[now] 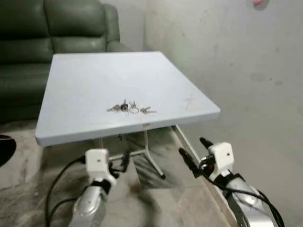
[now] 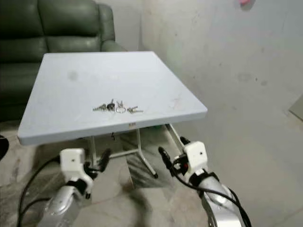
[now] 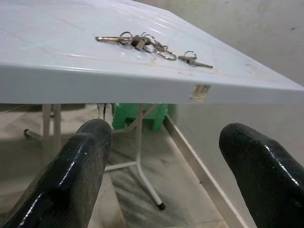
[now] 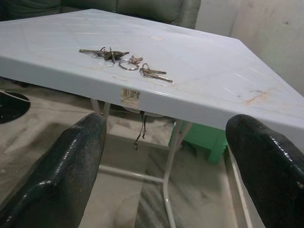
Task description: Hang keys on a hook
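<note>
Lighting is dim, even and diffuse. The table (image 1: 85, 80) casts a soft shadow on the floor (image 1: 156, 198). Head views are slightly soft. In wrist views, near fingers (image 3: 71, 175) are blurred, with faint sheen.

No readable text anywhere. One small sticker (image 4: 130, 94) on front edge of table (image 4: 199, 71), just below keys (image 4: 124, 60): barcode-like lines, print too small to make out. Same sticker (image 3: 200, 92) blurred in left wrist view.
</note>
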You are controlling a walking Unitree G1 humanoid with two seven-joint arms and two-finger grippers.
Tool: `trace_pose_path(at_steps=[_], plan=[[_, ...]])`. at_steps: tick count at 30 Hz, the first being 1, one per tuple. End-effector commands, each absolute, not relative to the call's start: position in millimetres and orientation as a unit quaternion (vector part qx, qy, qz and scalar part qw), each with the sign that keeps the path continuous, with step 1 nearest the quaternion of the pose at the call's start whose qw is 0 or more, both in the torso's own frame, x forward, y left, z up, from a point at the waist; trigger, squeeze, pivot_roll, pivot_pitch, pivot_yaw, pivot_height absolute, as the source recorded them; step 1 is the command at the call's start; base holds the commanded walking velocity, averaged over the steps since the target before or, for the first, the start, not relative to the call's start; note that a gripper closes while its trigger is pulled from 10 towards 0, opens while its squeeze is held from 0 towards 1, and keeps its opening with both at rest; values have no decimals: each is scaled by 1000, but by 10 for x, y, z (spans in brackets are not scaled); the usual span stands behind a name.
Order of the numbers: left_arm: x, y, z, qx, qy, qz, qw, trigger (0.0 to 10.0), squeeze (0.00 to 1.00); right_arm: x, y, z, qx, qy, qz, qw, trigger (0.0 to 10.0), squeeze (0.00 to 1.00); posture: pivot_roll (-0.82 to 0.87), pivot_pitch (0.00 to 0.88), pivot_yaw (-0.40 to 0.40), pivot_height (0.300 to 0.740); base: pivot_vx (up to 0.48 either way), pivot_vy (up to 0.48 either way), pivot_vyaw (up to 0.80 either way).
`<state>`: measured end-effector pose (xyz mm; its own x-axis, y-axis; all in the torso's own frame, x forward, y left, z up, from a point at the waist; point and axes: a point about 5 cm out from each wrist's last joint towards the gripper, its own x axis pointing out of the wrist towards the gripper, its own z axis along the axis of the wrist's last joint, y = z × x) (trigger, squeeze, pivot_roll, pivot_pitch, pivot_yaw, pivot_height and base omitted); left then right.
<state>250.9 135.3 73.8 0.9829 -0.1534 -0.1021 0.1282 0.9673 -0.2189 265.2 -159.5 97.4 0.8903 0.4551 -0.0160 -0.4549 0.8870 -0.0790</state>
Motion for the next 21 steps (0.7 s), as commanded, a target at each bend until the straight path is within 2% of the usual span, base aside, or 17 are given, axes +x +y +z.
trace_pose_path(at_steps=[1,8,21], plan=[[2523,1254,740,-108,60,-84,989,10000,0,2652,-1655,1003,-50,-5,229,972,10000,0,11,0,-73,740,0,0,0],[2528,1240,736,-99,61,-92,989,10000,0,2641,-1627,1001,-64,-7,243,968,10000,0,12,0,-72,740,0,0,0],[2574,1241,759,-87,60,-98,990,10000,0,2641,-1595,998,-63,-7,249,966,10000,0,18,0,-70,740,0,0,800]])
